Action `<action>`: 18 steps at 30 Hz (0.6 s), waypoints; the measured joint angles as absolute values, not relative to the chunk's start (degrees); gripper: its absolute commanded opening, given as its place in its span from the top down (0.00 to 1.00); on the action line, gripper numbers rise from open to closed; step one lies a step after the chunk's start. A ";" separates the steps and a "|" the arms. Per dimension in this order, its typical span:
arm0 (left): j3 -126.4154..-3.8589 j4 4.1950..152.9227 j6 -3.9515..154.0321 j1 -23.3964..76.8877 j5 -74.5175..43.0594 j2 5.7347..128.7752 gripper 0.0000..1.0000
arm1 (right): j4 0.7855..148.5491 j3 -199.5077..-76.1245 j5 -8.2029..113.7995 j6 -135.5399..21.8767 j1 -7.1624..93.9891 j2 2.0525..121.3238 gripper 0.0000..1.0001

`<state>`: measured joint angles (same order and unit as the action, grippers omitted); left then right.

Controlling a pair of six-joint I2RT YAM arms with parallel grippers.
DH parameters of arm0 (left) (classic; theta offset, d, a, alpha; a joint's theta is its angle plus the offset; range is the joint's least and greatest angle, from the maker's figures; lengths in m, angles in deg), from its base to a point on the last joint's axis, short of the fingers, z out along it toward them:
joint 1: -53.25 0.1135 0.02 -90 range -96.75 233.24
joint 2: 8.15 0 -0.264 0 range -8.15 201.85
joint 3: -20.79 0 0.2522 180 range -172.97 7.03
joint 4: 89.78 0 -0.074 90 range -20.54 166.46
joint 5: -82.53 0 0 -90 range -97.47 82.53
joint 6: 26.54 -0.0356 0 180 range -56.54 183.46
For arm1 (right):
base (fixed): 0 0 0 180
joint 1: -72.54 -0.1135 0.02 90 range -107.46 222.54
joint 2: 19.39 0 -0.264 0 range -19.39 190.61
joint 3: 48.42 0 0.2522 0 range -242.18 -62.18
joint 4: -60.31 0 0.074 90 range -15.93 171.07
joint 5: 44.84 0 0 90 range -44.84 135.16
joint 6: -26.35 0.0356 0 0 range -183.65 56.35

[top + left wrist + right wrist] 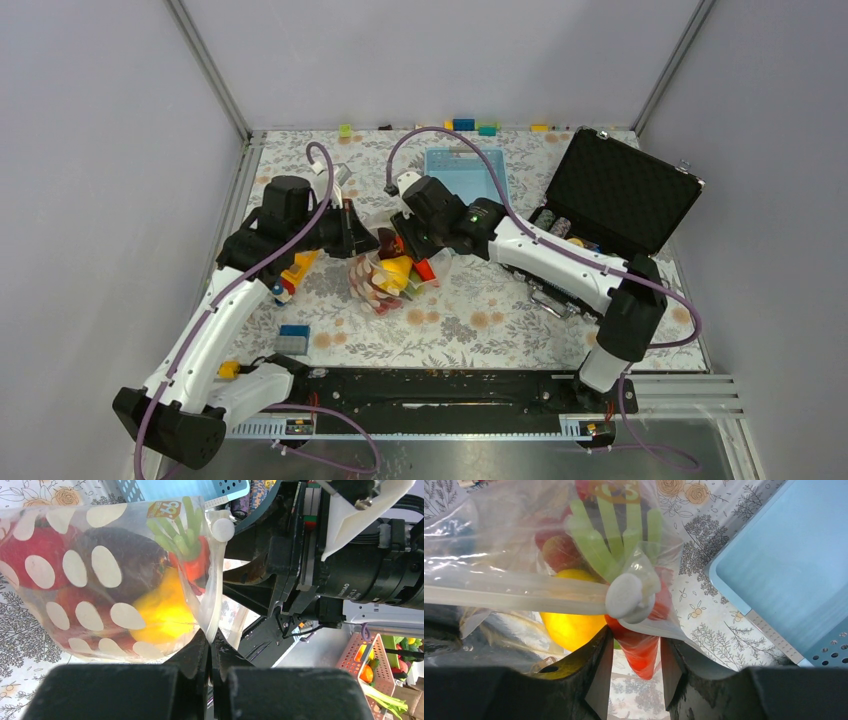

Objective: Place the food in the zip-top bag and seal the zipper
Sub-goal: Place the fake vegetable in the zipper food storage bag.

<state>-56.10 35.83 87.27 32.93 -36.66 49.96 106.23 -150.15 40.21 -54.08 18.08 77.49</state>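
The zip-top bag (pixel 385 280), clear with white dots, is held up over mid-table between both arms. Inside it is the food: red pieces, a dark one, a yellow piece (pixel 162 610) and a red piece with green leaves (pixel 641 650). My left gripper (pixel 212 637) is shut on one end of the zipper (pixel 215 585). The whitish strip runs from there to a round white slider (pixel 223 529). My right gripper (pixel 636 667) sits just under that slider (pixel 625 596), its half-closed jaws holding the red piece with green leaves at the bag's mouth.
A light-blue basket (pixel 465 172) stands behind the bag. An open black case (pixel 615 195) is at the right. A blue block (pixel 293 338) lies front left, a yellow-orange toy (pixel 297 270) beside the left arm, and small blocks (pixel 463 124) along the back edge.
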 measured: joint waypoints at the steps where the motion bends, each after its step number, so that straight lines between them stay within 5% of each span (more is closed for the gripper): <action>1: -56.10 35.83 87.27 32.93 -36.68 49.96 1.00 | 106.52 -150.34 40.21 -53.80 18.06 77.53 0.90; 5: -56.10 35.83 87.38 32.95 -36.70 49.93 1.00 | 107.17 -150.80 40.21 -52.99 18.02 77.84 0.87; 10: -56.08 35.83 87.86 32.93 -36.40 49.91 1.00 | 107.63 -150.95 41.85 -53.12 18.02 78.28 0.55; 18: -56.08 35.62 88.87 32.95 -35.70 49.91 1.00 | 105.25 -147.98 49.10 -57.45 18.06 76.68 0.27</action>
